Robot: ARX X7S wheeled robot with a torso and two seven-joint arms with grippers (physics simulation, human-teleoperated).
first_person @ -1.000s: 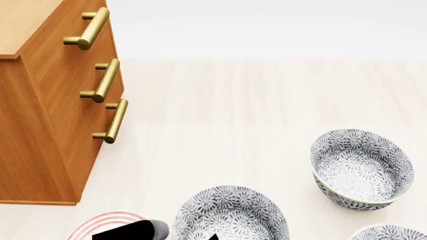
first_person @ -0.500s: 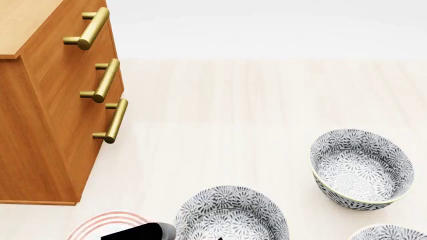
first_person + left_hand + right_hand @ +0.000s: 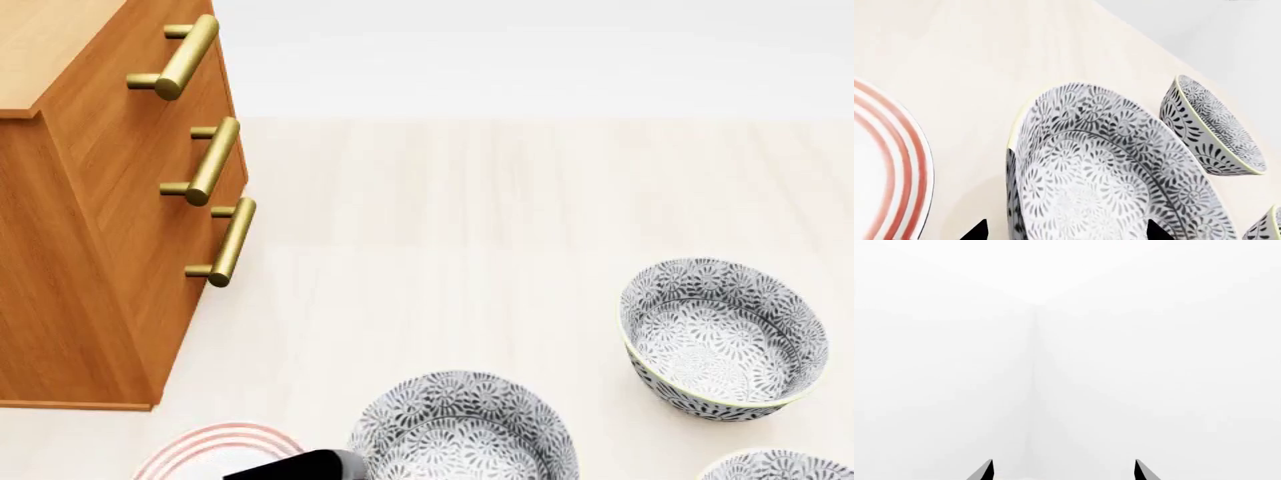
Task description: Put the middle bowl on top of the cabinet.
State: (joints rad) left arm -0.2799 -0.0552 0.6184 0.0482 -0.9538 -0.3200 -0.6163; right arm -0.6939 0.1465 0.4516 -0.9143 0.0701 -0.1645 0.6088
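Observation:
The middle bowl point(image 3: 462, 430) point(image 3: 1114, 170), deep and white with a dark-grey petal pattern, sits on the pale floor at the bottom centre of the head view. My left gripper point(image 3: 1065, 233) is open and straddles the bowl's near wall: one fingertip point(image 3: 978, 232) is outside it, the other point(image 3: 1154, 232) is over the inside. Only the left arm's dark end point(image 3: 304, 466) shows in the head view. The orange-brown cabinet point(image 3: 94, 250) with brass handles stands at the left. My right gripper point(image 3: 1064, 471) is open and faces blank white.
Two more patterned bowls lie to the right, one point(image 3: 721, 335) point(image 3: 1211, 130) farther off and one point(image 3: 781, 466) point(image 3: 1266, 227) cut by the frame's corner. A red-ringed white plate point(image 3: 200, 448) point(image 3: 887, 165) lies just left of the middle bowl, under my left arm.
My left arm's dark end has slid right toward the middle bowl in the head view. The small dark fingertip seen over the bowl earlier no longer shows. Bowls and cabinet are unmoved.

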